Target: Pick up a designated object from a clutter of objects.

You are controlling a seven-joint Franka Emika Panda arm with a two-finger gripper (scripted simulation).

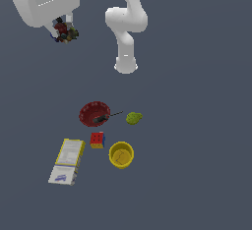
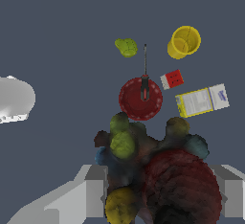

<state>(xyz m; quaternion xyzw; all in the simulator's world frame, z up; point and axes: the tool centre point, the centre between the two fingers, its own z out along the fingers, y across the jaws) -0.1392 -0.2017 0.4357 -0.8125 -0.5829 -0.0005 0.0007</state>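
Clamped in the claw (image 1: 63, 32) is the small dark lumpy ball with red, blue and yellowish specks (image 1: 65, 32), high above the counter (image 1: 197, 175). Far below it sit the red bowl (image 1: 93, 113) and yellow cup (image 1: 121, 155). Lifting looks done; next, just keep grip steady.

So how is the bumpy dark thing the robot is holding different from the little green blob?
The dark speckled lump is mostly dark with red, yellowish and blue bumps; the green blob is one yellow-green colour. The lump is held in the air between the jaws of the gripper; the blob lies on the floor beside the red bowl. In the wrist view the lump fills the near foreground, the blob looks tiny beyond. Both are lumpy and roundish.
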